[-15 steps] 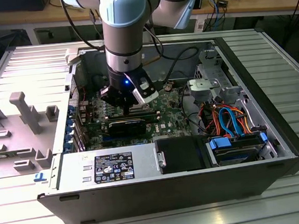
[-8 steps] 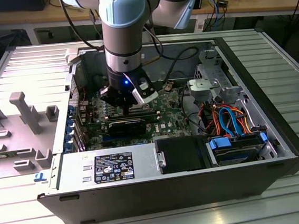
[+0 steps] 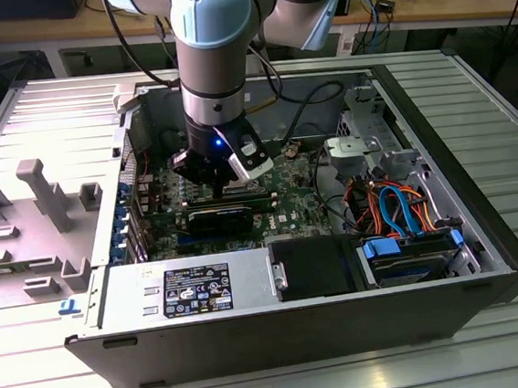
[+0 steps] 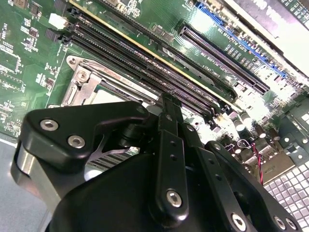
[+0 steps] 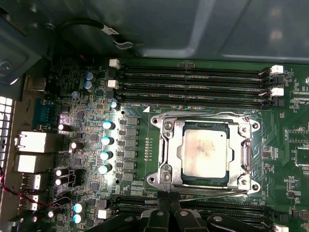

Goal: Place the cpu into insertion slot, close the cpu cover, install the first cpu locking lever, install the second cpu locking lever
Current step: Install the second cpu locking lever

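- The gripper (image 3: 224, 181) reaches down into the open computer case (image 3: 482, 218), low over the green board (image 5: 96, 121). In the second wrist view its black fingers (image 4: 170, 145) look pressed together with nothing visibly between them, tips at the socket's edge.
- In the first wrist view the fingertips (image 5: 169, 215) sit at about six o'clock from the socket, just beside a thin lever wire.
- The cpu (image 5: 203, 152) lies flat in the insertion slot (image 5: 166, 180), dull silver-grey top showing.
- The cpu cover (image 5: 245, 155), a silvery frame, appears closed around the chip.
- By my judgement the chip is light, stiff and fragile, best held by its edges; the lever wire is springy and slippery, best hooked near its end.
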`<move>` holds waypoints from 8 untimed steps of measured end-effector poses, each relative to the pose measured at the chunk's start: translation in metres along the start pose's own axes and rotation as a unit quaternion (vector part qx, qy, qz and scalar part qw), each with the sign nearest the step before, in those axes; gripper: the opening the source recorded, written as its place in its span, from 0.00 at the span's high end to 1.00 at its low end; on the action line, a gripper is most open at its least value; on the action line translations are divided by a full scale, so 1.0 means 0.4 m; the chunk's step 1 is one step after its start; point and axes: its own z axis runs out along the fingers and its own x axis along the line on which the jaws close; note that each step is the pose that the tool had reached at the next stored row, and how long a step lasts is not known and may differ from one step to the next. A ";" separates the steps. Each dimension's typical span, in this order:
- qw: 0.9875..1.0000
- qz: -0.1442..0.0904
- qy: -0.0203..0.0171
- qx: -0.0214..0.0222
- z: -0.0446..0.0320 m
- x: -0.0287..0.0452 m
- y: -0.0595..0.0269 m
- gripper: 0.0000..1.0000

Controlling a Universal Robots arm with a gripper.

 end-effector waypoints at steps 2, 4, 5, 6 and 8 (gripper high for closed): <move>1.000 0.000 0.000 0.000 0.000 0.000 0.000 0.89; 1.000 0.000 0.000 0.000 0.000 0.000 0.000 0.89; 1.000 0.000 0.000 0.000 0.000 0.000 0.000 0.89; 1.000 0.000 0.000 0.000 0.000 0.001 0.000 0.89; 1.000 0.000 0.000 0.000 0.000 0.001 0.000 0.89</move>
